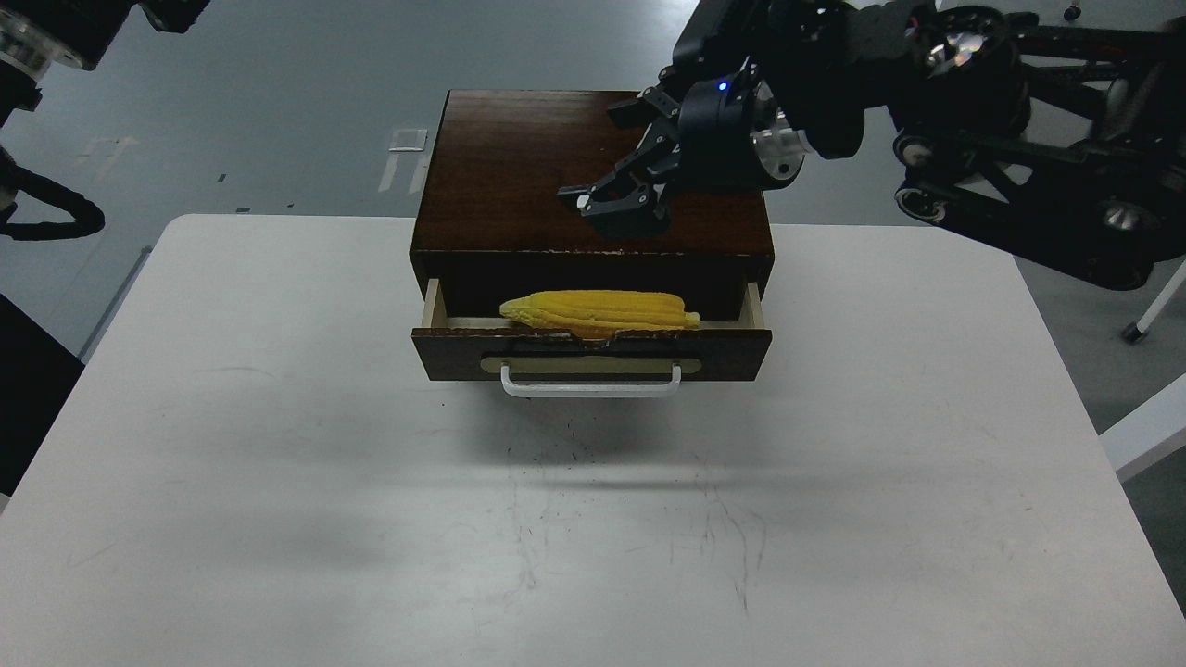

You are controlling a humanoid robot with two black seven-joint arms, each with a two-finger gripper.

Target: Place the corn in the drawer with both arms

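The yellow corn lies lengthwise inside the open drawer, just behind its dark brown front, with nothing holding it. The drawer's white bar handle faces me. My right gripper hangs empty above the front part of the brown box top, up and back from the corn, its fingers apart. Of my left arm only the wrist ring and cables show at the top left corner; its gripper is out of view.
The box stands at the far middle of a white table. My right arm stretches in from the upper right above the box's back right corner. Grey floor lies beyond the table.
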